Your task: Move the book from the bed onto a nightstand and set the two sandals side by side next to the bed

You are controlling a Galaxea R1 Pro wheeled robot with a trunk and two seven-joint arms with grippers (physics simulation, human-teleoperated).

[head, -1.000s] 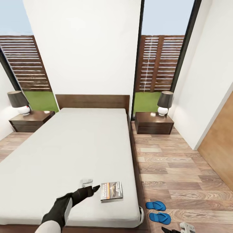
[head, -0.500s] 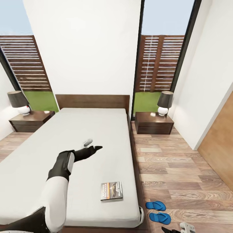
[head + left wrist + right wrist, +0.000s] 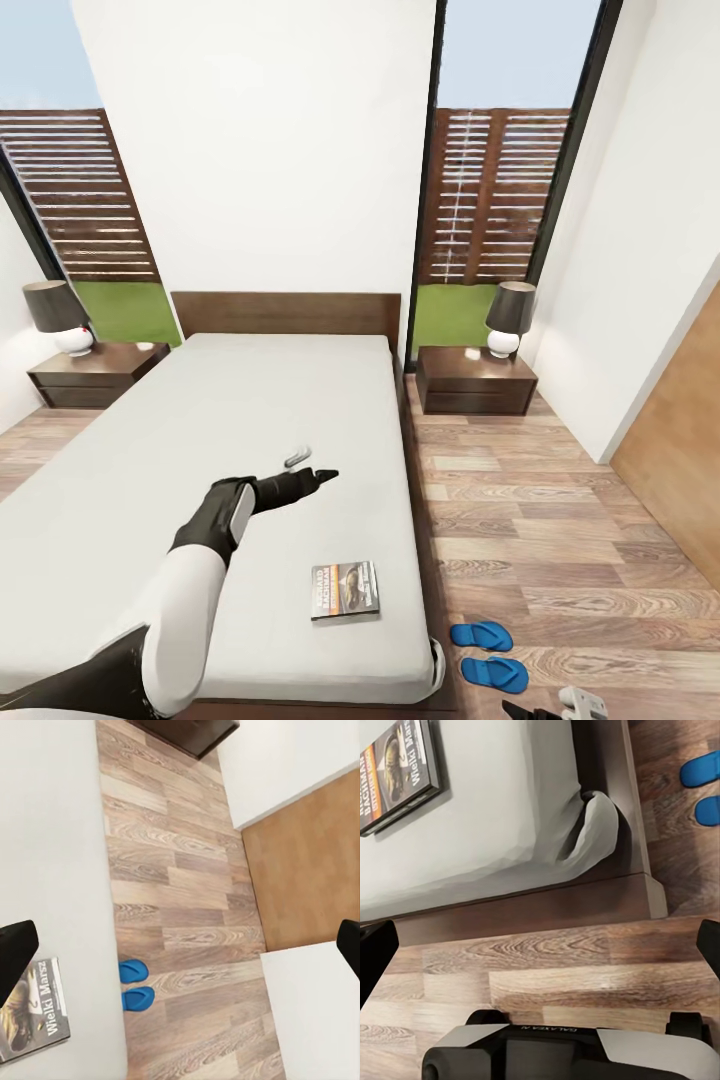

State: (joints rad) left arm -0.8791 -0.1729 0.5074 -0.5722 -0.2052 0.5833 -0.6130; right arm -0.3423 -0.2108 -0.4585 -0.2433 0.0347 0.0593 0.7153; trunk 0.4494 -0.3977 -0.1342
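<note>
we see the book (image 3: 399, 774) lying on the bed (image 3: 502, 825) near its corner, two sandals (image 3: 701, 787) on the wood floor (image 3: 555, 975) beside the frame.

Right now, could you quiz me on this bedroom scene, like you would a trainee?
1. True or false: the book lies on the bed.
2. Where are the sandals? A) on the bed B) on the floor beside the bed C) on a nightstand
3. Fill in: the left pincer hangs over the ____, holding nothing.

Key:
1. True; it lies flat near the foot corner.
2. B; they lie side by side on the planks.
3. Bed; its fingers are apart, and it is farther up the mattress than the book.
</note>
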